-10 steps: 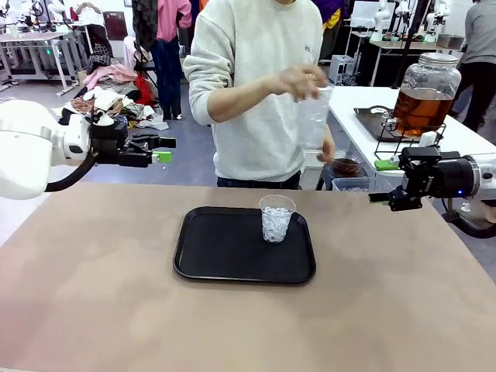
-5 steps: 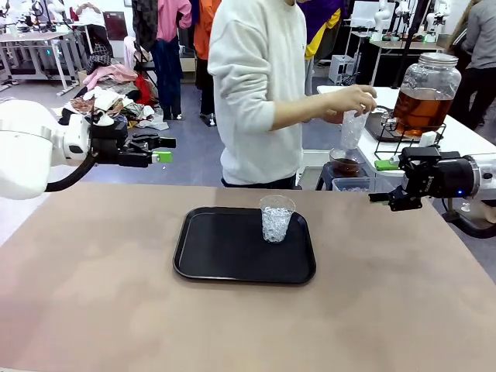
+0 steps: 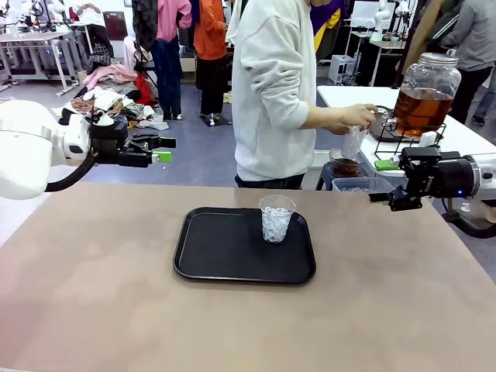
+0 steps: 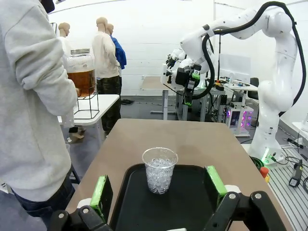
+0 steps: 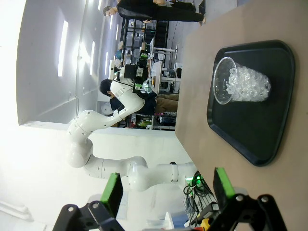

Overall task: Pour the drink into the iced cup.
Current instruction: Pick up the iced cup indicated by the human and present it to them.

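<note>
The iced cup (image 3: 277,218), clear plastic and full of ice, stands upright on the black tray (image 3: 225,256) at mid-table. It is also visible in both wrist views (image 4: 160,169) (image 5: 240,86). The amber-brown drink fills a glass dispenser jar (image 3: 422,93) on a white side table behind my right arm. The person's hand holds a second clear cup (image 3: 353,143) low beside that jar; I cannot tell what it contains. My left gripper (image 3: 164,149) hovers open off the table's far left edge. My right gripper (image 3: 381,181) hovers open at the far right edge. Both are well away from the cup.
The person in a light sweatshirt (image 3: 275,93) stands at the far side, turned toward the side table. A small dark bowl (image 3: 346,164) sits below the held cup. Bare tan tabletop (image 3: 116,310) surrounds the tray.
The person has turned from the table toward the side table and lowered the clear cup to the dispenser jar. Both arms and the iced cup have stayed still.
</note>
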Controlling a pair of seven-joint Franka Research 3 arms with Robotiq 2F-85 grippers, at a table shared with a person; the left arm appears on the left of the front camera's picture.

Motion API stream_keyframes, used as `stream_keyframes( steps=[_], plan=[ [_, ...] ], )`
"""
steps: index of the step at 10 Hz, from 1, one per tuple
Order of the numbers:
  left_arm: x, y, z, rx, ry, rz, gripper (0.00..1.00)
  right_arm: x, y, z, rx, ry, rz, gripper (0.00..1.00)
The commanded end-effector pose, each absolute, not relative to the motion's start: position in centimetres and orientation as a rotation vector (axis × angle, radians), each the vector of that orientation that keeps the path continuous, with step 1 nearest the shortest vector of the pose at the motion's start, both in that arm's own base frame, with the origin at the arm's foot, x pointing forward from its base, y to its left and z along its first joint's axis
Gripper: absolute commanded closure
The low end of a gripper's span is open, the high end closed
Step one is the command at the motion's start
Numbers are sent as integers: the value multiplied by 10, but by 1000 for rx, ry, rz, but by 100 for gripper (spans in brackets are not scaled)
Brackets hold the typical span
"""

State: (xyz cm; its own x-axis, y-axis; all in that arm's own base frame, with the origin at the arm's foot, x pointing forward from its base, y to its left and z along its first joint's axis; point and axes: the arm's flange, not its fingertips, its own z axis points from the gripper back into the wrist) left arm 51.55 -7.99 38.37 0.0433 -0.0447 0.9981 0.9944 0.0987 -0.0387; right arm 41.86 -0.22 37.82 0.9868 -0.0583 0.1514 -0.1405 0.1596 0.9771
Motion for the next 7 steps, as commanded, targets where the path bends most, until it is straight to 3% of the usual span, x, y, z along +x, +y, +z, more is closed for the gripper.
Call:
stream_keyframes(
  steps=[1, 7],
  plan=[
    [517, -81, 385, -1119, -1201, -1119, 0, 418, -3, 379, 1411, -173, 57, 0],
    [517, -81, 385, -1119, -1201, -1119, 0, 418, -3, 379, 1411, -173, 57, 0]
  ],
)
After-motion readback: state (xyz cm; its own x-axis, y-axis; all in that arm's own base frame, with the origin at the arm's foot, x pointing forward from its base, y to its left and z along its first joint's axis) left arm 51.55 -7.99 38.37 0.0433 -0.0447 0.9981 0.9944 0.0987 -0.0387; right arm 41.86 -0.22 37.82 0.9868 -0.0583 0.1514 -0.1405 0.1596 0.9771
